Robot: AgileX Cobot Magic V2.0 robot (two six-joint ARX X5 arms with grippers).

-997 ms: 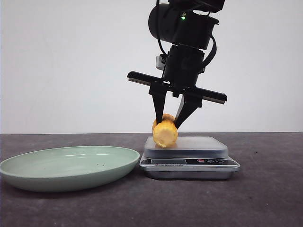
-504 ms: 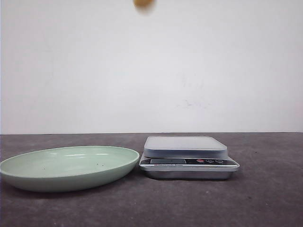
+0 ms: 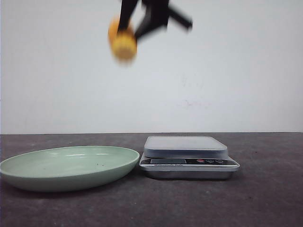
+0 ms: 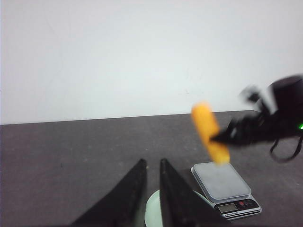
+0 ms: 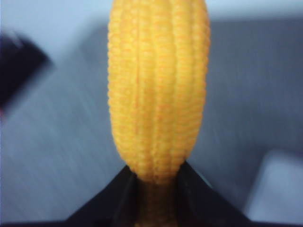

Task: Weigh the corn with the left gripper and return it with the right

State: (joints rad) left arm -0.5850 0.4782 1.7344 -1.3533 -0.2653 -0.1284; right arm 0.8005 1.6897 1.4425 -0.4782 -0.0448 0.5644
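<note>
The corn (image 3: 124,45) is a yellow-orange cob piece held high in the air, blurred, above the right part of the green plate (image 3: 66,165). My right gripper (image 3: 129,33) is shut on it from above. In the right wrist view the corn (image 5: 158,94) fills the middle and sticks out past the gripper (image 5: 157,177). In the left wrist view the corn (image 4: 210,135) hangs above the scale (image 4: 221,182). My left gripper (image 4: 152,163) is empty, its fingers nearly together, high over the table; it is out of the front view.
A silver kitchen scale (image 3: 185,146) with a bare platform stands at centre right on the dark table. The plate lies just left of it, almost touching. A white wall is behind.
The right gripper lifted the corn off the scale, rose out of the top of the front view, and now shows again up high, further left, over the plate side.
</note>
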